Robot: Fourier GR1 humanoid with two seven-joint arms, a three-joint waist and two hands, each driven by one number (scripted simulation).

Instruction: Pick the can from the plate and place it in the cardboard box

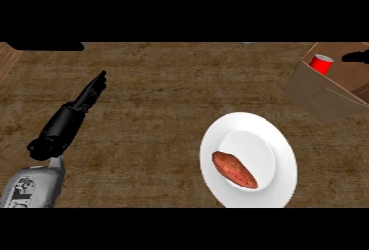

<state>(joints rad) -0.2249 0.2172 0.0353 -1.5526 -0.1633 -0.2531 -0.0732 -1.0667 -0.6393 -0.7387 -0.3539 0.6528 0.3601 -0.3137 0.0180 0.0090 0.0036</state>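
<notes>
Red can already inside cardboard box, top right. Right hand dark at box edge, fingers: cannot tell. Left hand resting, fingers straight. Sweet potato alone on plate. Advice: lift right hand straight up, clear of box wall, can undisturbed.

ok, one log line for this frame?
can: in cardboard box | plate: sweet potato | left hand: open, resting | right hand: over box

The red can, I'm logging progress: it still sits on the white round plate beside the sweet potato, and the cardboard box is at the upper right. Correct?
Not quite. The head view shows the red can inside the brown cardboard box at the upper right, not on the white round plate. Only the reddish-brown sweet potato lies on that plate.
</notes>
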